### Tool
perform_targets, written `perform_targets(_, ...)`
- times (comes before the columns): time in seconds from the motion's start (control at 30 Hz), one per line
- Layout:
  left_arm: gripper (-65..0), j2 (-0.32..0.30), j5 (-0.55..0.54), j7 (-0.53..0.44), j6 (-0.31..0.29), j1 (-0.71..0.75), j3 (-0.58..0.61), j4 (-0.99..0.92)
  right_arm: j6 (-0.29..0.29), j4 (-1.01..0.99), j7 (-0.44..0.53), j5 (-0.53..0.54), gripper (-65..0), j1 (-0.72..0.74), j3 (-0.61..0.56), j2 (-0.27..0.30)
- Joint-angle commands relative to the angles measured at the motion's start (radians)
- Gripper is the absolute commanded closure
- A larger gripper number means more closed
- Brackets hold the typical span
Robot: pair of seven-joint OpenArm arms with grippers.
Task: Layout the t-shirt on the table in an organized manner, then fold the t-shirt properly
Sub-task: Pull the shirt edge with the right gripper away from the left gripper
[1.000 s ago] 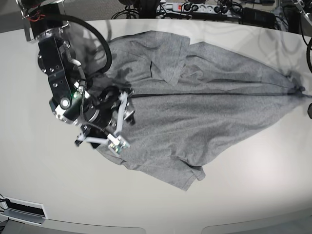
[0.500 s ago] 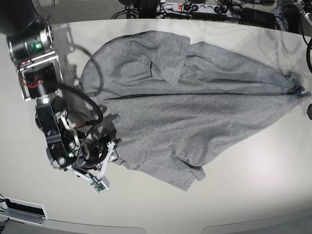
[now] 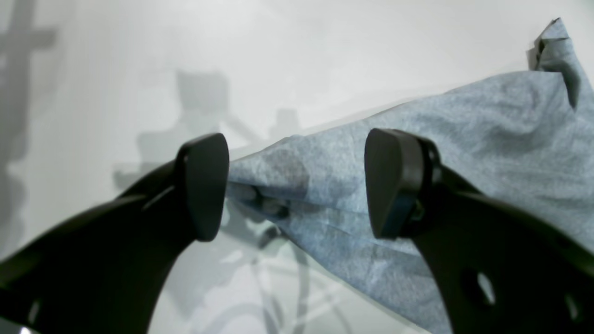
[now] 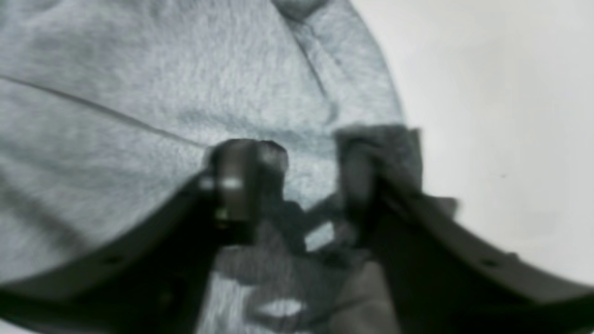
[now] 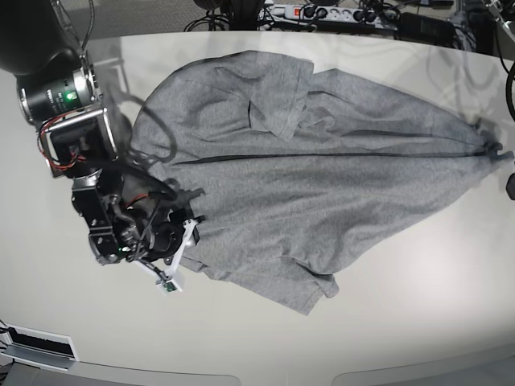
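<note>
The heather-grey t-shirt (image 5: 322, 177) lies spread on the off-white table (image 5: 402, 322), plain side up, with folds near its top and a dark seam line running across it. My right gripper (image 5: 181, 256) is at the shirt's lower left edge. In the right wrist view the right gripper (image 4: 306, 176) is blurred, its jaws apart over the shirt (image 4: 139, 83) close to its hem. My left gripper (image 3: 297, 185) is partly open and well above the table (image 3: 325, 55), with a bunched corner of the shirt (image 3: 464, 139) just beyond its fingertips. In the base view only a dark tip shows at the right edge.
A power strip and cables (image 5: 322, 12) lie beyond the table's far edge. The right arm's motor housing (image 5: 60, 92) stands over the table's left side. A white slotted fixture (image 5: 40, 346) sits at the near left corner.
My right arm has moved from above the shirt's left part down and left to its lower left edge, then slightly back toward the cloth. The shirt has stayed in place.
</note>
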Motion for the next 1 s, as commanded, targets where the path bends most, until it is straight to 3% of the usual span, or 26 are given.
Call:
perform_targets(0.0, -46.1, -0.028, -0.016, -0.017, -0.006, -0.011, -0.006, 0.016, -0.016, 0.012, 0.035, -0.011, -21.0, 0.023, 0.005, 0.003)
perform_targets(0.07, -46.1, -0.028, -0.016, -0.017, -0.006, -0.011, -0.006, 0.016, -0.038, 0.012, 0.064, -0.032, -14.7, 0.004, 0.005, -0.008)
perform_targets(0.17, -46.1, -0.028, -0.017, -0.017, -0.006, -0.011, -0.006, 0.016, -0.035, 0.012, 0.069, -0.061, 0.0, -0.010, 0.005, -0.021)
perform_targets(0.23, -46.1, -0.028, -0.018, -0.017, -0.006, -0.011, -0.006, 0.016, -0.031, 0.013, 0.061, -0.095, 0.0, -0.008, 0.005, -0.021)
perform_targets(0.3, -46.1, -0.028, -0.018, -0.017, -0.006, -0.011, -0.006, 0.016, -0.066, 0.016, 0.041, -0.146, 0.0, -0.003, 0.005, -0.020)
perform_targets(0.57, -46.1, -0.028, -0.028, -0.018, -0.006, -0.011, -0.006, 0.016, -0.398, 0.020, -0.140, -0.310, 0.0, 0.013, 0.005, 0.005)
perform_targets(0.67, -46.1, -0.028, -0.027, -0.018, -0.006, -0.011, -0.006, 0.016, -0.468, 0.020, -0.156, -0.351, 0.0, 0.016, 0.005, 0.007)
perform_targets(0.87, -46.1, -0.028, -0.039, -0.018, -0.006, -0.012, -0.006, 0.016, -0.459, 0.020, -0.152, -0.349, 0.0, 0.075, 0.005, 0.004)
perform_targets(0.97, -46.0, -0.028, -0.088, -0.013, -0.074, -0.011, -0.006, 0.016, -0.412, 0.021, -0.183, -0.332, -19.2, 0.134, 0.005, 0.005)
